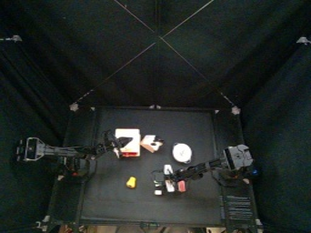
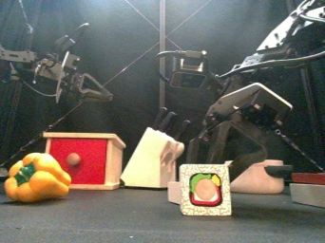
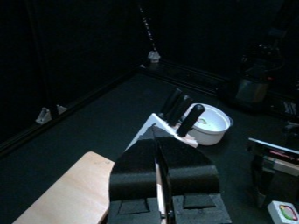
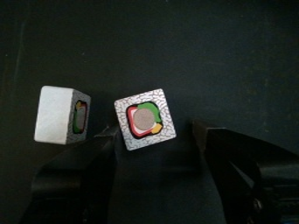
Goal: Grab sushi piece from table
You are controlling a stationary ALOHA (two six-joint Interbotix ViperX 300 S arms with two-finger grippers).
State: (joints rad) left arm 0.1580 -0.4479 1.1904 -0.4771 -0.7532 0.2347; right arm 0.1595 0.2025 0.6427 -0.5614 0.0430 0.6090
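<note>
Sushi piece (image 4: 145, 121): face up near the bench's front edge, between the right arm's spread jaws, not touching them.
Second sushi piece (image 4: 61, 114): just beside the first, apart from it.
Right gripper (image 4: 152, 144): released, low over the bench (image 1: 104, 182).
Left gripper (image 3: 163, 171): jaws look clenched, though the view is dark; above the wooden box (image 2: 86, 158) near the left edge.
Yellow pepper (image 2: 36, 178): front left.

Sushi piece (image 4: 147, 120) sits between wide-spread right gripper (image 4: 153, 147) jaws; second piece (image 4: 61, 114) crowds one side, bare table (image 4: 222, 61) beyond.
</note>
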